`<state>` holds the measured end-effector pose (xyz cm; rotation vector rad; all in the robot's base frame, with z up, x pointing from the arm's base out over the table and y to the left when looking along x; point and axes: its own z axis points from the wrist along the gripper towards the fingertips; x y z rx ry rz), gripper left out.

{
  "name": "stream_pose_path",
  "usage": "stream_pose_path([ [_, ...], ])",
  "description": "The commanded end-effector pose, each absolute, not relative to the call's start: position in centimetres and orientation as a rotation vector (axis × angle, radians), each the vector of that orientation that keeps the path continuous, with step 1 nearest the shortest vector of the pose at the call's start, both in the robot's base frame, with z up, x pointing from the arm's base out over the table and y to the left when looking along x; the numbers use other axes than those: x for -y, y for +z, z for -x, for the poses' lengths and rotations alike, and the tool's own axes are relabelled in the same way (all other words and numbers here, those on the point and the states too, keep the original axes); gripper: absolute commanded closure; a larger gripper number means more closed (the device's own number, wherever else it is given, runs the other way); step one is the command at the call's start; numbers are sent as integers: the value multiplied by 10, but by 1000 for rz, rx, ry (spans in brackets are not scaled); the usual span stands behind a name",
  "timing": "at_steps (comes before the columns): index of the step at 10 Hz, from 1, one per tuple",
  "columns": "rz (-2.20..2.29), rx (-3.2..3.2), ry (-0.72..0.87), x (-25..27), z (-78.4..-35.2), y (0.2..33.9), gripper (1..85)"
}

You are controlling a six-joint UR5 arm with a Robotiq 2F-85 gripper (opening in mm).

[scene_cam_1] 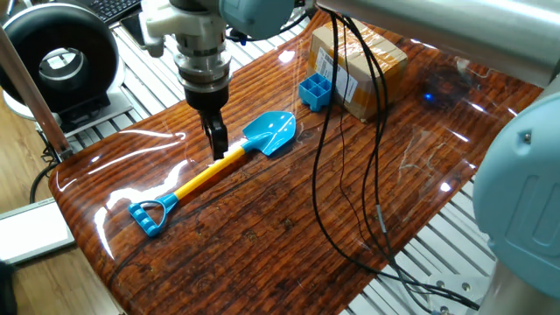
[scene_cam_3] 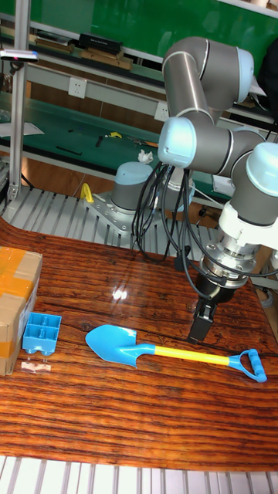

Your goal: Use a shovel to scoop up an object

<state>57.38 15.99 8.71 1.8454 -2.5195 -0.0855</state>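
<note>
A glossy wood-grain table (scene_cam_1: 262, 227) on a slatted metal bench (scene_cam_3: 85, 212), green wall (scene_cam_3: 116, 19) behind

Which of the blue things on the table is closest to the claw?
The shovel. The claw hangs right at its yellow shaft, near the light-blue blade. The small blue tray sits farther off, beside the cardboard box.

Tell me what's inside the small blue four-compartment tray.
The small blue plastic tray shows no contents in the compartments facing the cameras; the compartment floors are partly hidden by its walls, so I can't confirm.
</note>
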Motion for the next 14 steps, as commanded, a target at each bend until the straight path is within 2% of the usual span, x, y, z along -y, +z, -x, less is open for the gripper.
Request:
stream_pose_path([
  [1,-1846,2521,-94,-161,-574,88,73],
  [6,-1954,2471,-125,-169,-576,87,73],
  [10,-2051,2459,-114,-180,-591,54,67],
  [14,-2012,2427,-35,-173,-591,66,57],
])
